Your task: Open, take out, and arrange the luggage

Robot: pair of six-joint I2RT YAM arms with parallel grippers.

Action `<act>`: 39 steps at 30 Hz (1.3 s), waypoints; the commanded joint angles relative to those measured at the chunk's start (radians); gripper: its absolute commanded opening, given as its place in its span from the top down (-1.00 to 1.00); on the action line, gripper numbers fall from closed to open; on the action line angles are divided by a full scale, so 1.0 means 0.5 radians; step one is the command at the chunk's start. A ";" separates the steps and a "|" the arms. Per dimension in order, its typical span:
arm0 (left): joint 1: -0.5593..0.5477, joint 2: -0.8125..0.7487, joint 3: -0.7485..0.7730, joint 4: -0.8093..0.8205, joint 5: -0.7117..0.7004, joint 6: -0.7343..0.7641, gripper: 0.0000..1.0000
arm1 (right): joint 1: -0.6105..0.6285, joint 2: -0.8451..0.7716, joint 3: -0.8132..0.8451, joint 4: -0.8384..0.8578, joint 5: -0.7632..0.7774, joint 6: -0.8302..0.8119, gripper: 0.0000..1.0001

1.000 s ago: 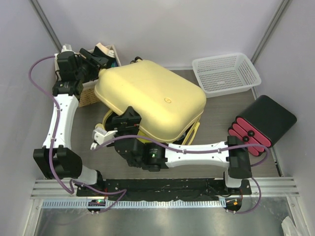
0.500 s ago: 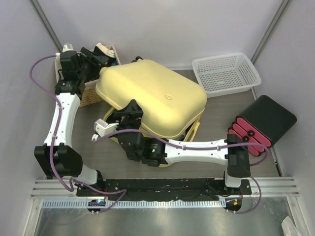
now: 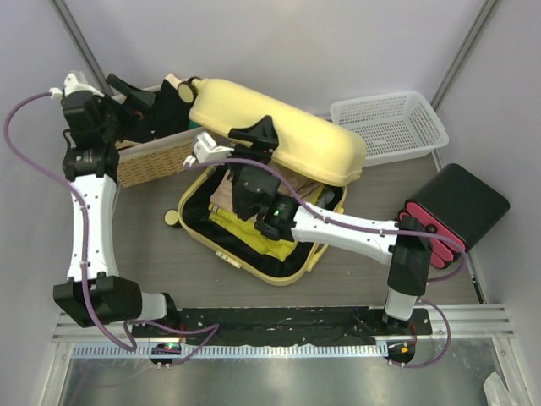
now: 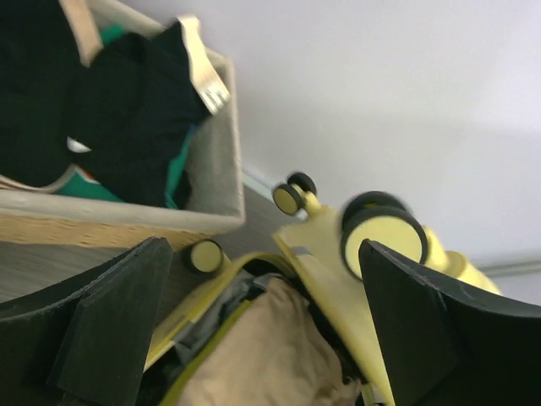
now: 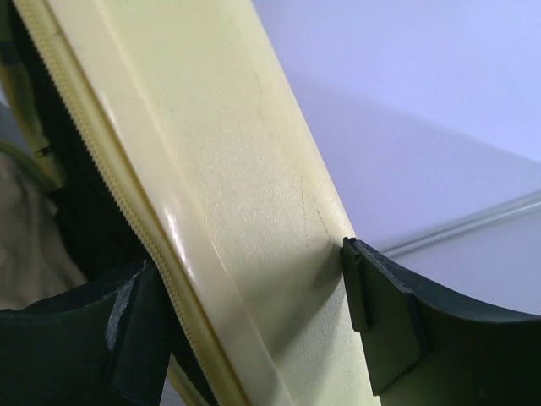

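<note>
The pale-yellow luggage lies open in the middle of the table. Its lid (image 3: 287, 139) is tipped up steeply toward the back, over the base rim (image 3: 254, 272). My right gripper (image 3: 256, 137) is shut on the lid's front edge. In the right wrist view the shell (image 5: 220, 169) fills the gap of that gripper (image 5: 245, 321), and one pad (image 5: 393, 313) presses on its outer face. My left gripper (image 3: 138, 101) hangs open over the wicker basket, clear of the lid. In its own view the left gripper (image 4: 266, 288) frames a yellow wheel (image 4: 382, 237) and beige cloth (image 4: 262, 347), touching neither.
Folded beige and yellow-green clothes (image 3: 241, 222) fill the luggage base. A wicker basket (image 3: 152, 162) of dark clothes stands at the back left, just clear of the lid's corner. Back right stands a white plastic basket (image 3: 389, 127), and a black box with red cylinders (image 3: 456, 207) is on the right.
The lid has swung from nearly flat up to steeply raised, my right gripper rising and moving back with it. My left gripper has opened, let go of the lid's corner and pulled back left.
</note>
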 commanded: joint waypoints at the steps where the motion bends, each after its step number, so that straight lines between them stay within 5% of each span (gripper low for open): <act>1: 0.159 -0.192 -0.104 -0.121 -0.030 0.181 -0.99 | -0.231 0.003 0.038 0.179 0.173 -0.141 -0.54; 12: 0.107 -0.794 -1.438 -0.152 0.148 0.080 -0.98 | -0.474 -0.034 0.170 -0.069 -0.036 0.126 -0.42; 21: 0.027 -0.696 -1.574 -0.520 0.307 0.166 -0.70 | -0.526 -0.061 0.210 -0.229 -0.165 0.325 -0.33; 26: 0.027 -0.662 -1.627 -0.526 0.307 0.178 -0.06 | -0.545 -0.095 0.210 -0.281 -0.192 0.396 -0.34; 31: 0.027 -0.454 -1.676 -0.493 0.344 0.194 0.18 | -0.563 -0.132 0.207 -0.321 -0.217 0.421 -0.33; 35: 0.134 -0.313 -1.630 -0.489 0.323 0.258 0.95 | -0.578 -0.159 0.210 -0.364 -0.226 0.436 -0.33; 39: 0.395 -0.251 -1.462 -0.514 0.246 0.387 1.00 | -0.588 -0.205 0.200 -0.450 -0.247 0.485 -0.33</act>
